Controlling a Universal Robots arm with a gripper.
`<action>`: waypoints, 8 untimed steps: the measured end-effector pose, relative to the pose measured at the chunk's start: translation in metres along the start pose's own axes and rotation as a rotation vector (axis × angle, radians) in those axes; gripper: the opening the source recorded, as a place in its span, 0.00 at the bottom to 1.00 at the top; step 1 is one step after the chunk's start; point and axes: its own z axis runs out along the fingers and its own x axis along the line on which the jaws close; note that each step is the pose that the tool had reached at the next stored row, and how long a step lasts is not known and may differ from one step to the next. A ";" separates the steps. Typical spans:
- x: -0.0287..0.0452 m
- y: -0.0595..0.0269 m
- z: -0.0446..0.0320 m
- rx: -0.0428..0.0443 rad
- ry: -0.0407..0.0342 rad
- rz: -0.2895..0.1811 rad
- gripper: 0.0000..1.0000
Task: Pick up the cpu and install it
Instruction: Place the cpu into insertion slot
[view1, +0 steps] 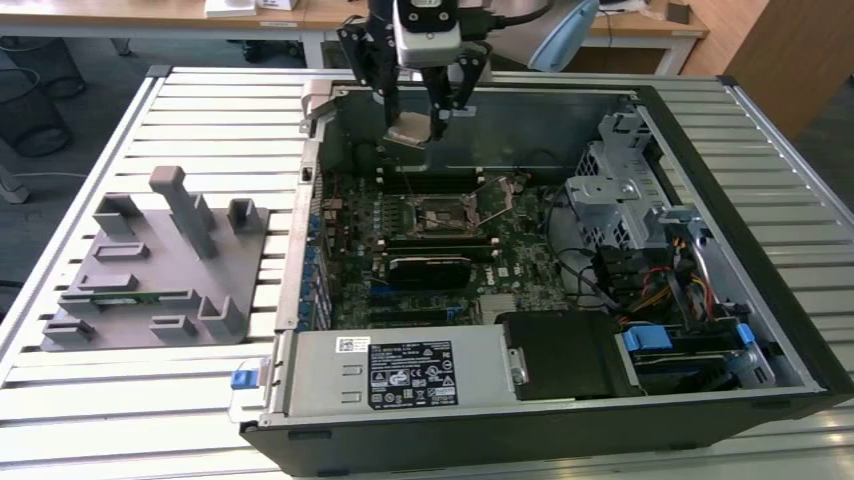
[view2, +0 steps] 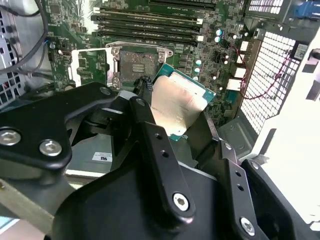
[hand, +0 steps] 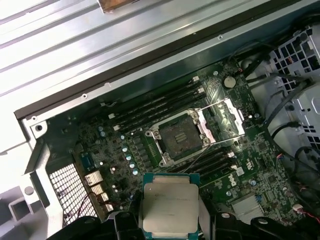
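The gripper (view1: 416, 118) hangs inside the open computer case (view1: 747, 190), its fingers (view2: 150, 135) drawn in on two opposite edges of the cpu (view1: 406, 132). The chip is lifted clear of the board, above the motherboard socket (view1: 441, 212) but not straight over it, nearer the case wall. The socket lies bare, with its metal frame (hand: 223, 117) swung open just beside it. The cpu looks slightly tilted against the socket — hard to judge.
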 end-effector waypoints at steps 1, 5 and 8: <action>0.0000 0.0000 0.0001 0.0003 -0.0002 0.009 0.53; 0.0001 0.0003 0.0004 0.0020 -0.0017 0.058 0.53; 0.0004 0.0007 0.0006 0.0033 -0.0027 0.098 0.53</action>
